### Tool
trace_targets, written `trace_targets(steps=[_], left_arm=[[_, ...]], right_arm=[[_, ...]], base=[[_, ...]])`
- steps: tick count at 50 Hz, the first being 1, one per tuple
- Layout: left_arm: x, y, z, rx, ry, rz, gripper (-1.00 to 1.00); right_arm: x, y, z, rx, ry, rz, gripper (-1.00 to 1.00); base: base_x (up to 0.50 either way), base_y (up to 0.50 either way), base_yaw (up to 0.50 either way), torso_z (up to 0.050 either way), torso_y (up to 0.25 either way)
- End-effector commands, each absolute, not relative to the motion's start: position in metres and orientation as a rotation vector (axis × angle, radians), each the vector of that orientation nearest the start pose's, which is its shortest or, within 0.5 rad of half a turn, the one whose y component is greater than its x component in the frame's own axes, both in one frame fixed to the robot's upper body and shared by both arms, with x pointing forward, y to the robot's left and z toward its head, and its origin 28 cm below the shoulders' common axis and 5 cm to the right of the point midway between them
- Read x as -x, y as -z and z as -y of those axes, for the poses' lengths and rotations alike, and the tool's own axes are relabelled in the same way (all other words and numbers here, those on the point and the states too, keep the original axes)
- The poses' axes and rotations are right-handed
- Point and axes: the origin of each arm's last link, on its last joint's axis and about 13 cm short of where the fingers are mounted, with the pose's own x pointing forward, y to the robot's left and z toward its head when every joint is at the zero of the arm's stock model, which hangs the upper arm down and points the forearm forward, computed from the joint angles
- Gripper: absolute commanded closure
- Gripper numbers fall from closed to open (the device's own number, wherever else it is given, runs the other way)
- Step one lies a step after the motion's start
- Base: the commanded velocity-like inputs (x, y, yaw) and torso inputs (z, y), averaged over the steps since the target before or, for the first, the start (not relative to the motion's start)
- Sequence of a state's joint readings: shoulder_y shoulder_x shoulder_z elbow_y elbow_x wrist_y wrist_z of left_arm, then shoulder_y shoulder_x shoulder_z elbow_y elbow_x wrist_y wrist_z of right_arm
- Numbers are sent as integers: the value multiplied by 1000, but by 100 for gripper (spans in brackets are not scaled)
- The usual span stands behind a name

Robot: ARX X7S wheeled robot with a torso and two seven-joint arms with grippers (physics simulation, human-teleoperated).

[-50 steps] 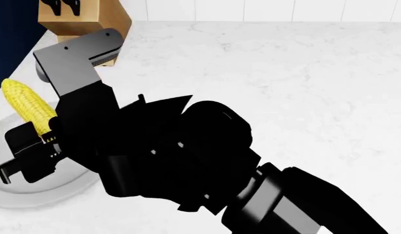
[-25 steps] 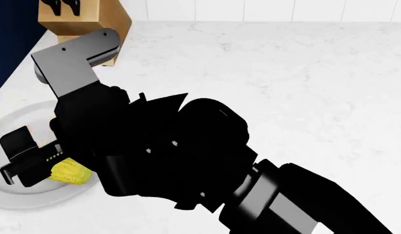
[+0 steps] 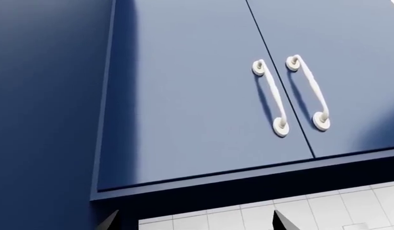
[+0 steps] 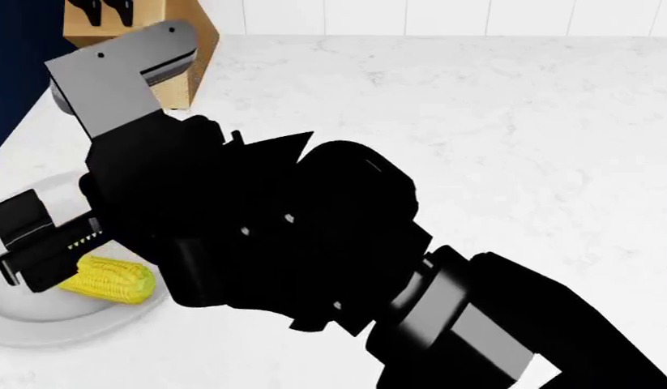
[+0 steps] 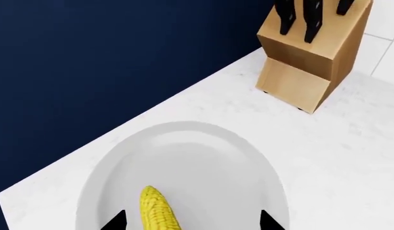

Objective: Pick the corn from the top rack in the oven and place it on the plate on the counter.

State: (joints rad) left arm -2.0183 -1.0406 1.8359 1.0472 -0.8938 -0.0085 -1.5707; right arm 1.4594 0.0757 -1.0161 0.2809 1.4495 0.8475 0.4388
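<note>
The yellow corn point(image 4: 106, 279) lies on its side on the white plate point(image 4: 52, 320) at the left of the white counter point(image 4: 506, 146). My right gripper point(image 4: 25, 243) hovers just above the corn, open and empty. In the right wrist view the corn point(image 5: 157, 213) lies on the plate point(image 5: 203, 153) between the spread fingertips of the right gripper point(image 5: 193, 221), touching neither. My left gripper point(image 3: 195, 221) is open and empty, pointing up at navy wall cabinets. The oven and the top rack are out of view.
A wooden knife block point(image 4: 193, 40) stands at the back left of the counter, behind the plate; it also shows in the right wrist view point(image 5: 309, 57). A navy panel point(image 5: 88, 62) borders the counter's left edge. Navy cabinet doors with white handles point(image 3: 271, 98) hang above white tiles.
The corn was held in the right gripper above the plate about two seconds ago. It has dropped onto the plate, and the open gripper has risen a little.
</note>
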Motion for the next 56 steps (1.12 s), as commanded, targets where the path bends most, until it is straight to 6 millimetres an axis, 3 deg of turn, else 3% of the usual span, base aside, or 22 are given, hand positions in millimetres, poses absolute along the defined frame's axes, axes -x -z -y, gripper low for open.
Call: trace_targets(steps=[1, 14, 20, 26, 30, 31, 35, 37, 43, 51, 56], left_arm=[[-145, -294, -197, -141, 24, 892, -100], [-145, -294, -195, -148, 33, 889, -100], [-145, -295, -193, -153, 39, 884, -100], [-145, -299, -189, -164, 50, 884, -100], [-145, -300, -187, -169, 55, 882, -100], [-144, -300, -186, -174, 62, 879, -100], [-144, -300, -186, -178, 65, 872, -100], [-145, -298, -185, -186, 74, 863, -100], [-146, -292, -183, -191, 83, 847, -100], [-149, -281, -179, -190, 94, 828, -100], [-149, -279, -180, -189, 93, 822, -100]], right_arm=[[-313, -302, -47, 156, -763, -279, -100], [-300, -344, -43, 117, -785, -127, -100], [-276, -362, -35, 18, -829, -42, -100], [-244, -395, -13, -50, -822, 132, -100], [-241, -400, -3, -67, -787, 159, -100], [-237, -402, 9, -82, -755, 195, -100], [-234, -400, 18, -88, -726, 215, -100], [-225, -392, 38, -154, -648, 269, -100], [-191, -378, 57, -159, -598, 347, -100], [-140, -362, 57, -90, -593, 459, -100], [-128, -343, 53, -45, -590, 467, -100]], base=[[0, 0, 0, 0, 0], [0, 0, 0, 0, 0], [0, 0, 0, 0, 0], [0, 0, 0, 0, 0], [0, 0, 0, 0, 0], [0, 0, 0, 0, 0], [0, 0, 0, 0, 0], [0, 0, 0, 0, 0], [0, 0, 0, 0, 0], [0, 0, 0, 0, 0], [0, 0, 0, 0, 0]])
